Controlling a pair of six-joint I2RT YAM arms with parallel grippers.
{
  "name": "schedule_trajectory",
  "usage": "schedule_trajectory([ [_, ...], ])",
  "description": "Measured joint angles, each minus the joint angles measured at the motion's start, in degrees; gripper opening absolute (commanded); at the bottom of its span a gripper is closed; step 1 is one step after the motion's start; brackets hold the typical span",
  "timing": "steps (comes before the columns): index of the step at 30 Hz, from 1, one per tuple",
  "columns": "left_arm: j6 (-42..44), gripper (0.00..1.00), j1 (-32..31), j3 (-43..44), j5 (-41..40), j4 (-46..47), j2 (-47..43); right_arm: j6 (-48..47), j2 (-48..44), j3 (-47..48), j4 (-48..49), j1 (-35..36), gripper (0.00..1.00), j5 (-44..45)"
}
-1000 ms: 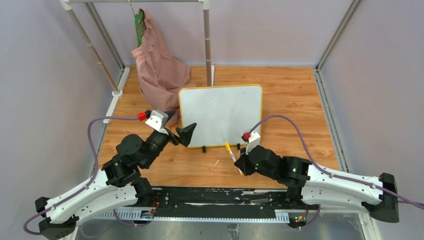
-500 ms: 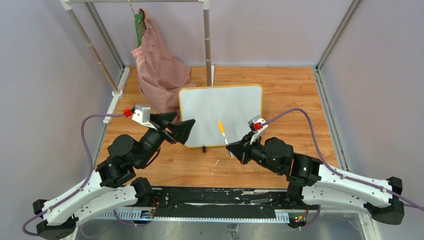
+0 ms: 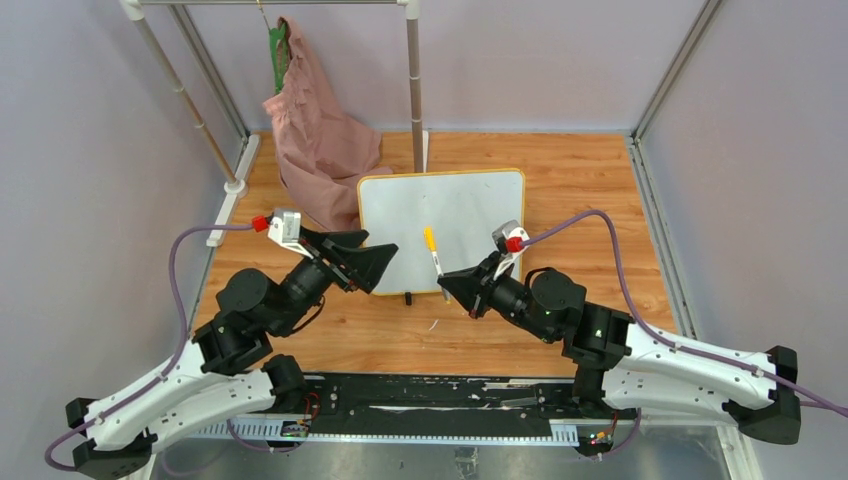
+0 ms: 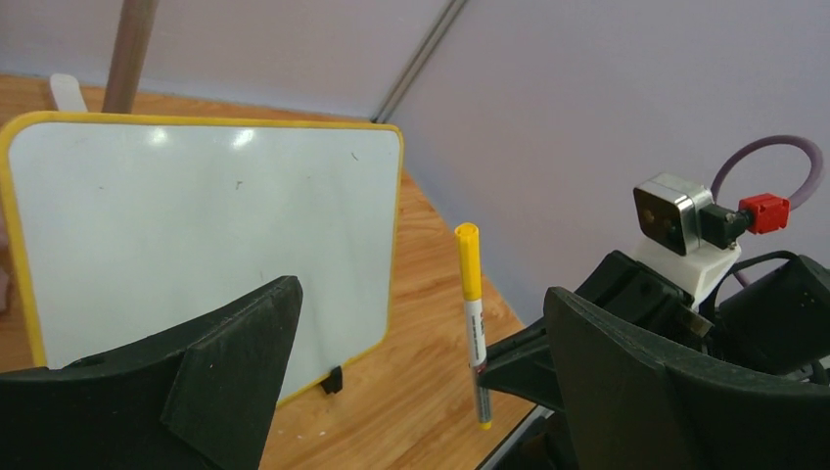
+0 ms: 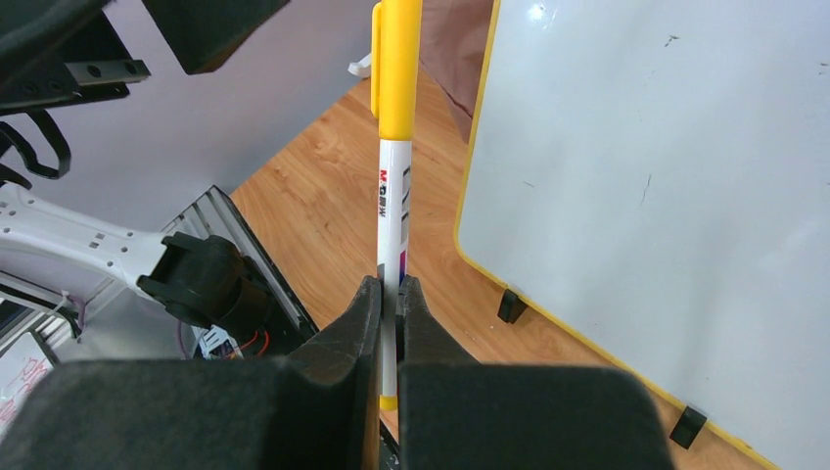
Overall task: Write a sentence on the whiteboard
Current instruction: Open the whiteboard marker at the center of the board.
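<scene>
Whiteboard (image 3: 470,215) stands propped on the wooden table (image 3: 580,200). Left gripper (image 3: 378,243), jaws spread wide, hangs at the whiteboard's near left corner. Right gripper (image 3: 445,279), before the whiteboard's near edge, pinches a yellow-capped marker (image 3: 434,254), cap up.

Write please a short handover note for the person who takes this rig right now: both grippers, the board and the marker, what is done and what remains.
Left gripper: open and empty, at the left edge of the whiteboard, pointed toward the marker.
Right gripper: shut on the marker's lower part, holding it upright in front of the board. The yellow cap is on.
Whiteboard: stands on the wooden table, blank apart from a few tiny specks.
Done: the marker is in hand.
Left: probably pull the cap off with the left gripper, then write the sentence; none of it is on the board yet.
</scene>
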Motion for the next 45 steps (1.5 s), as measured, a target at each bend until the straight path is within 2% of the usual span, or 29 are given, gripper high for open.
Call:
schedule_trajectory([
  [11,-0.44,0.95,-0.07,2.89,9.49,1.16,7.78,-0.42,0.72,1.42,2.1,0.0,0.0,-2.14],
  [16,-0.68,0.87,-0.07,4.59,13.64,2.14,10.19,-0.48,0.7,1.42,2.1,0.0,0.0,-3.63],
  [27,-3.04,0.56,-0.07,6.62,17.4,2.58,14.71,-0.52,0.68,1.42,2.08,0.0,0.0,-6.05],
  [39,-6.05,0.25,-0.04,7.08,15.15,2.19,15.82,-0.52,-0.07,1.42,2.05,0.0,0.0,-6.84],
  [45,-6.84,0.06,-0.04,7.08,14.32,2.16,15.65,-0.57,-0.13,1.42,2.03,0.0,0.0,-7.45],
])
